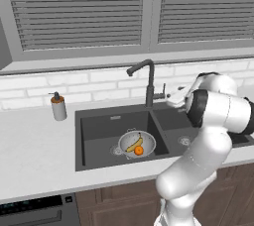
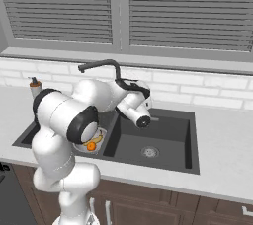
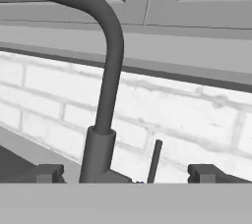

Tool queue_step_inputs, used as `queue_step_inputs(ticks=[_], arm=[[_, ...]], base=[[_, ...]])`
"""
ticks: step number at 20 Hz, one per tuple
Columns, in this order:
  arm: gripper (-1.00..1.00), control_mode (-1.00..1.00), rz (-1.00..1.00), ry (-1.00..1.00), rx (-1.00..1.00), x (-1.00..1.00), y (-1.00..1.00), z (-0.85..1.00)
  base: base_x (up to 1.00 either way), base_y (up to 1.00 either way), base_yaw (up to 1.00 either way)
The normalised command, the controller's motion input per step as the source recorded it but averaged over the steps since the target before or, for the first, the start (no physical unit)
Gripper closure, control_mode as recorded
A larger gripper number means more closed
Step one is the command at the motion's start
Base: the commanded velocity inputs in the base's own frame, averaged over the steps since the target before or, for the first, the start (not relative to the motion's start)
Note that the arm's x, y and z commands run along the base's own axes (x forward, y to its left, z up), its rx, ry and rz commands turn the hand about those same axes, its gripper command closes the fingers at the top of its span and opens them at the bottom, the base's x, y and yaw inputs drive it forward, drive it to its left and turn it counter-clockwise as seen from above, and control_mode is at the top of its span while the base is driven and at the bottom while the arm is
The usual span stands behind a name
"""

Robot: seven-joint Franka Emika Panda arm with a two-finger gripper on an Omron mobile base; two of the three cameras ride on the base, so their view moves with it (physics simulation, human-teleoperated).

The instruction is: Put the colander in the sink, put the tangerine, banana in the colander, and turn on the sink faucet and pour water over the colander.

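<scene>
Even, flat rendered light; soft faint shadows in sink [image 1: 99,131]; no glare; slight low-resolution blur.

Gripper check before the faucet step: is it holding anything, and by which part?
Nothing is held. The gripper is open, fingertips either side of the sink faucet base and lever, gripping neither.

I see the pale counter [image 1: 34,145] with the sink [image 1: 99,126] set into it below my wide-spread jaws, the sink faucet [image 1: 148,84] rising between them, a soap pump bottle [image 1: 58,106] far left.
</scene>
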Motion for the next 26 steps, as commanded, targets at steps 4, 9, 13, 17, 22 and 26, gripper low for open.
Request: queue_step_inputs(ticks=[4,9,13,17,22,26], arm=[[-1.0,-1.0,0.0,0.0,0.09,0.5,-0.05,-0.09],[-1.0,-1.0,0.0,0.0,0.08,0.5,-0.13,-0.02],[-1.0,-1.0,0.0,0.0,0.06,0.48,-0.04,-0.12],[-1.0,-1.0,-0.01,0.0,0.01,0.5,0.0,-0.16],[-1.0,-1.0,-0.04,0.0,0.0,0.47,0.0,-0.12],[-1.0,-1.0,-0.06,0.0,0.0,0.38,0.0,-0.05]], base=[[0.0,0.0,0.0],[0.0,0.0,0.0],[0.0,0.0,0.0],[0.0,0.0,0.0],[0.0,0.0,0.0],[0.0,0.0,0.0]])
